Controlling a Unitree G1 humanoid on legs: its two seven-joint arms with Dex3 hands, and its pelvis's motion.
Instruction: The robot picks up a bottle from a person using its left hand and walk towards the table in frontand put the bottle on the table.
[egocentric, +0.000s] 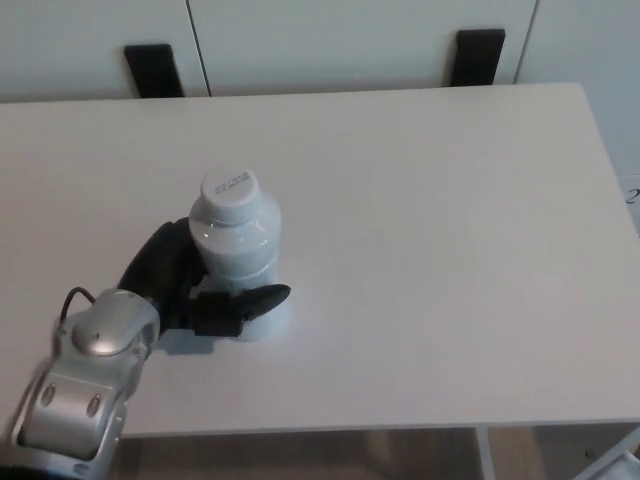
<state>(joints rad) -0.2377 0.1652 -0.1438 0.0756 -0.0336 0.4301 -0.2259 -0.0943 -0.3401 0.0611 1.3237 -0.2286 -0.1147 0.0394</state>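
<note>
Your left hand (186, 285) is closed round the white bottle (240, 238), upright on the table (450, 250); release unevenly and a finger could drag it over.

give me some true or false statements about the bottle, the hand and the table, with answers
1. The left hand is closed around the bottle. True.
2. The bottle lies on its side. False: it stands upright.
3. The bottle is near the far right corner of the table. False: it is on the left part, nearer the robot's edge.
4. The bottle's cap is on. True.
5. A person's hand is also gripping the bottle. False: only the left hand is on it.
</note>
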